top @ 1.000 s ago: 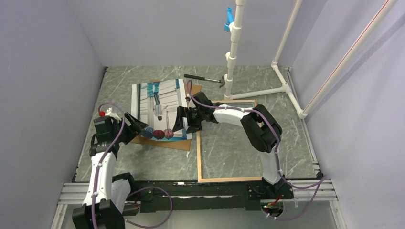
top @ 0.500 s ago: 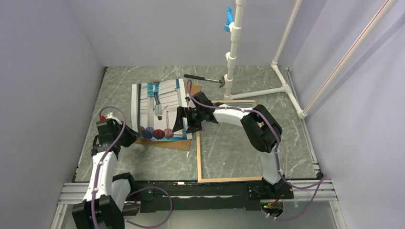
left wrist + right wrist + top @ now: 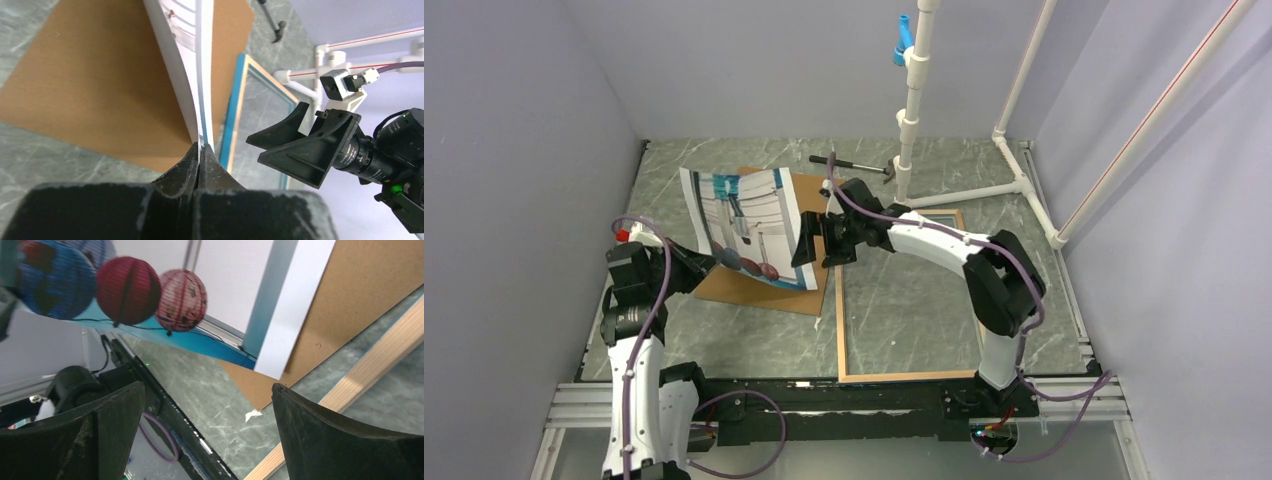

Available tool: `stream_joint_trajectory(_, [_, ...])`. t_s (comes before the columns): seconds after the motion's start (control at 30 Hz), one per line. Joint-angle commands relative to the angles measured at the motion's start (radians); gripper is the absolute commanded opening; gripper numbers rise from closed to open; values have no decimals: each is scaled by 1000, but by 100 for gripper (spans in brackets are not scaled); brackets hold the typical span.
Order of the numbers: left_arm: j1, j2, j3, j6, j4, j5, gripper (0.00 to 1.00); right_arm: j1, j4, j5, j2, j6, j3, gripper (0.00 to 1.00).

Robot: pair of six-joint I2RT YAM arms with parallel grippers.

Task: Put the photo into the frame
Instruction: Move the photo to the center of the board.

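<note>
The photo [image 3: 742, 225] hangs tilted above the brown backing board [image 3: 769, 288], printed side facing the right arm. My left gripper [image 3: 707, 262] is shut on its near-left corner; in the left wrist view the jaws [image 3: 201, 150] pinch the thin white edge of the photo [image 3: 192, 75]. My right gripper [image 3: 809, 240] stands open just right of the photo, touching nothing. In its wrist view the reddish spheres of the photo [image 3: 130, 290] float above the open gripper [image 3: 207, 410]. The frame [image 3: 839, 330] lies flat right of the board, wood side up; its turquoise edge [image 3: 235, 110] shows too.
A hammer [image 3: 849, 165] lies at the back, beside a white pipe stand [image 3: 914, 100] that runs on to the right. Grey walls close in left, back and right. A small white scrap [image 3: 252, 415] lies on the table near the board's corner.
My left gripper shut on the photo's corner and lifted it, so the photo now tilts up off the board. The right gripper rose a little and stays open.
</note>
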State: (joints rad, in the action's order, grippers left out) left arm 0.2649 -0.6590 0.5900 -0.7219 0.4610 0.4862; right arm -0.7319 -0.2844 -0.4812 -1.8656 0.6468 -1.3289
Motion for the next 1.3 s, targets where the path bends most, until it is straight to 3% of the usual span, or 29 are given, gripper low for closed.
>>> stream_joint_trajectory(0.0, [5, 47, 45, -133, -48, 115, 0, 29, -23, 7, 134, -20, 14, 100])
stream_joint_trajectory(0.23, [4, 132, -8, -371, -215, 239, 0, 97, -101, 47, 257, -68, 56, 100])
stream_joint_trajectory(0.53, [-4, 242, 4, -501, -227, 251, 0, 196, -131, 41, 337, -101, 136, 100])
stream_joint_trajectory(0.77, [-74, 271, -55, -529, -260, 266, 0, 229, -147, 36, 352, -118, 144, 100])
stream_joint_trajectory(0.97, [-146, 237, -61, -497, -265, 252, 0, 229, -103, -54, 342, -83, 190, 100])
stream_joint_trajectory(1.07, [-162, 219, -33, -441, -180, 245, 0, 227, -83, -87, 347, -67, 231, 100])
stream_joint_trajectory(1.27, [-173, 252, 40, -222, 194, 98, 9, 215, -83, -73, 359, -73, 280, 100])
